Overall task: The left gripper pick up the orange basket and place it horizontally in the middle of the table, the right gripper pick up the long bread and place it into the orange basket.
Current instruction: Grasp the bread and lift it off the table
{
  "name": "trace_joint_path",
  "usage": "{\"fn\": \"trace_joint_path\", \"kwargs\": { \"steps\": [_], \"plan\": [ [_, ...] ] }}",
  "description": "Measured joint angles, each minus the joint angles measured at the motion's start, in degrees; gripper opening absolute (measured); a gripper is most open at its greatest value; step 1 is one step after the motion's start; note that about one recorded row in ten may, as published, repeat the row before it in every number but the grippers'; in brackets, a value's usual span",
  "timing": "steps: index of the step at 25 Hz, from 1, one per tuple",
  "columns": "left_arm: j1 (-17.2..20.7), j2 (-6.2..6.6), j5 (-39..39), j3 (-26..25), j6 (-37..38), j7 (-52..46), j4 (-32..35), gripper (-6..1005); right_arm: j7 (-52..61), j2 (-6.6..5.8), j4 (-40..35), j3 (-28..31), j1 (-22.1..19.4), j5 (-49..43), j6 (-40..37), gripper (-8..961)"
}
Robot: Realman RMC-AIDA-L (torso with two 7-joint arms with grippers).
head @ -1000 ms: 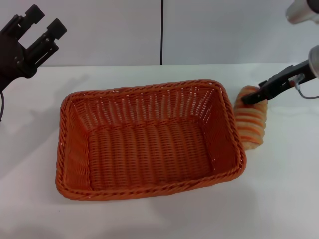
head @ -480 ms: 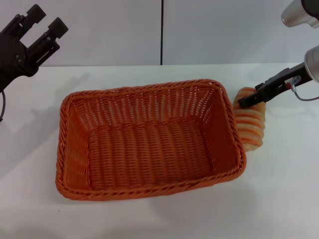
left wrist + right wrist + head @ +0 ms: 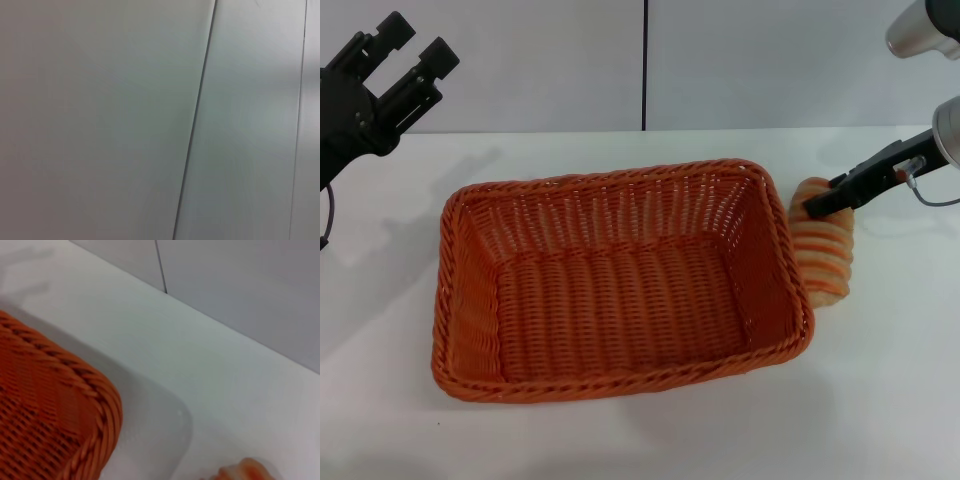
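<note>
While table [image 3: 620, 440] meets wall [image 3: 770, 60] | left hand [image 3: 405, 60] spread, empty | right hand [image 3: 820, 203] unclear

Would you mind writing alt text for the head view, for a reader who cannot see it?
An empty orange basket sits lengthwise across the middle of a white table, with a long bread lying just outside its right end. The right end effector is at the bread's far end, while the left end effector is raised, open, at the far left.
</note>
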Motion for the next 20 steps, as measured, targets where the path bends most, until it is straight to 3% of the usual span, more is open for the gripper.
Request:
{"fn": "trace_joint_path", "kwargs": {
  "steps": [20],
  "plan": [
    [0.4,0.07,0.0,0.0,0.6,0.0,-0.5,739,-0.5,0.09,-0.1,-0.2,-0.7,-0.2,-1.0,414]
  ]
}}
